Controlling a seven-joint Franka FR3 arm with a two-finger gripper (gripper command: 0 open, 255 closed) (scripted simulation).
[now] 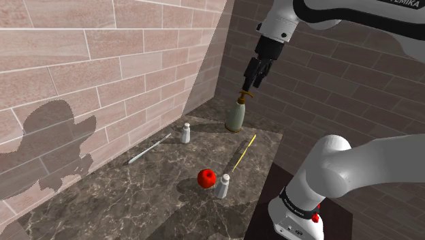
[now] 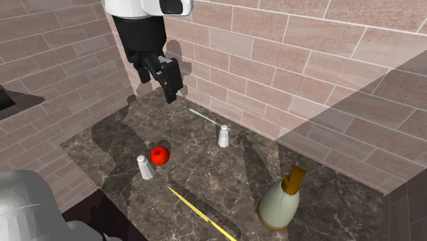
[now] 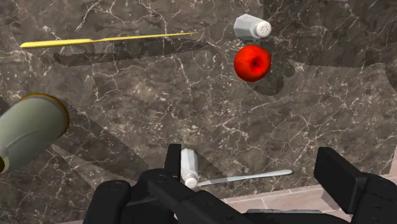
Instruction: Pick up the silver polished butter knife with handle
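We see the 2 fingers (image 3: 343, 181) spread wide and holding nothing, hanging well above the dark marbled table (image 1: 170, 198). In the shoulder view they sit over the olive bottle (image 1: 236, 114) at the far end.

The butter knife (image 3: 248, 178), slim and silver, lies flat on the table close to the brick wall (image 1: 82, 68). 1 end is just beside a white shaker (image 3: 188, 167). From the fingers, in the shoulder view, it lies down and towards that view's left, well apart from them. In the wrist view it falls in the span between the 2 fingers, far below them.

What matters most is the knife's long axis. In the wrist view it runs nearly from 1 finger across to the other, along the line on which they close. We judge that closing as they now stand would pinch the knife end to end, not across its narrow width. So the approach calls for turning the wrist until the fingers straddle the thin body, then a long descent. We cannot tell which end is the handle.

A second shaker (image 3: 252, 27), a red ball-like fruit (image 3: 252, 62) and a yellow knife (image 3: 105, 39) lie farther from the wall, well clear. The near shaker is the 1 thing we would watch, so we favour gripping towards the end away from it.
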